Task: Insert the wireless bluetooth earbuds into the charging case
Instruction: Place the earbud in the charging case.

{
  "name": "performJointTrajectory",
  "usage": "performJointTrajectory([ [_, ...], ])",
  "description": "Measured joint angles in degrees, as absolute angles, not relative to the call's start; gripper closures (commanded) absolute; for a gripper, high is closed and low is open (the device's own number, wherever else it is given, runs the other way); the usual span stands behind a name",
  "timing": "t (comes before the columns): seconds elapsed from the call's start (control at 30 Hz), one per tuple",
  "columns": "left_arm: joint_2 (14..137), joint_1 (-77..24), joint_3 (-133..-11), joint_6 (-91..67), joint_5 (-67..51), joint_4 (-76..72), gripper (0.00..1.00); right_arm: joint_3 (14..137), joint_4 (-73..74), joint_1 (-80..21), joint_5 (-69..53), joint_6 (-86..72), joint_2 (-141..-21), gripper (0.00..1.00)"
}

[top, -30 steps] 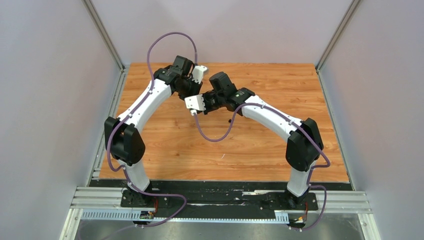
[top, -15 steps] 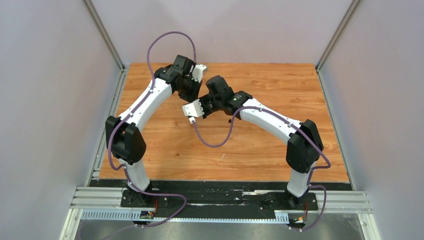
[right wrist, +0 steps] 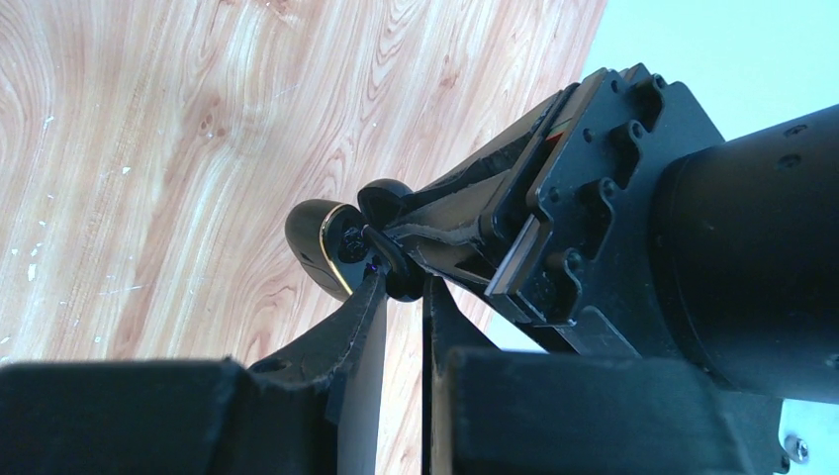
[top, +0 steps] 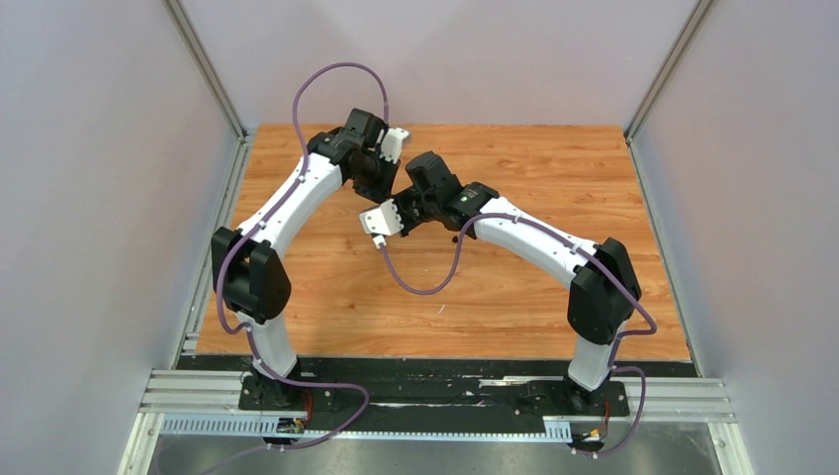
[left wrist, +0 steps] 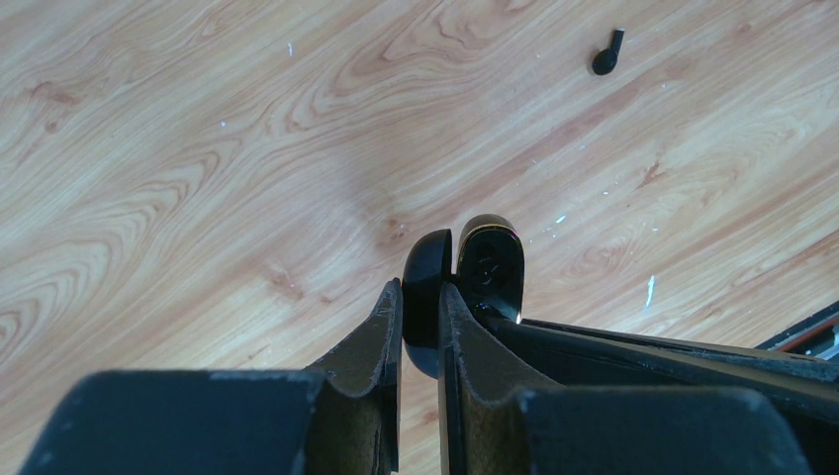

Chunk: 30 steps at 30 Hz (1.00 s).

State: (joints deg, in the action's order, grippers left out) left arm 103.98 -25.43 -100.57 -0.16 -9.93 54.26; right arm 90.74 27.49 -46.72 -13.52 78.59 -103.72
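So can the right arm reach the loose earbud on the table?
Probably not yet: the right tool is at the case in the left tool, seemingly gripping another earbud. The loose earbud lies uncovered.

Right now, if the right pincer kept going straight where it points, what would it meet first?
The open black charging case, clamped in the left pincer, sits just ahead of the right pincer; they may already touch, depth is unclear.

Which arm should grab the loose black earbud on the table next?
Right, probably. The left gripper is shut on the open charging case, holding it off the table. The black earbud lies just beside the right arm's wrist in the top view; the right gripper is at the case, load unclear.
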Motion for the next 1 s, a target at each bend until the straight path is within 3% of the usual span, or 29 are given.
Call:
performJointTrajectory([
  [1.0,105.2,-25.4,-102.0,-0.4,-11.0,54.7,1.00,90.7,29.8,-46.7,-12.6,81.3,-103.7,1.00],
])
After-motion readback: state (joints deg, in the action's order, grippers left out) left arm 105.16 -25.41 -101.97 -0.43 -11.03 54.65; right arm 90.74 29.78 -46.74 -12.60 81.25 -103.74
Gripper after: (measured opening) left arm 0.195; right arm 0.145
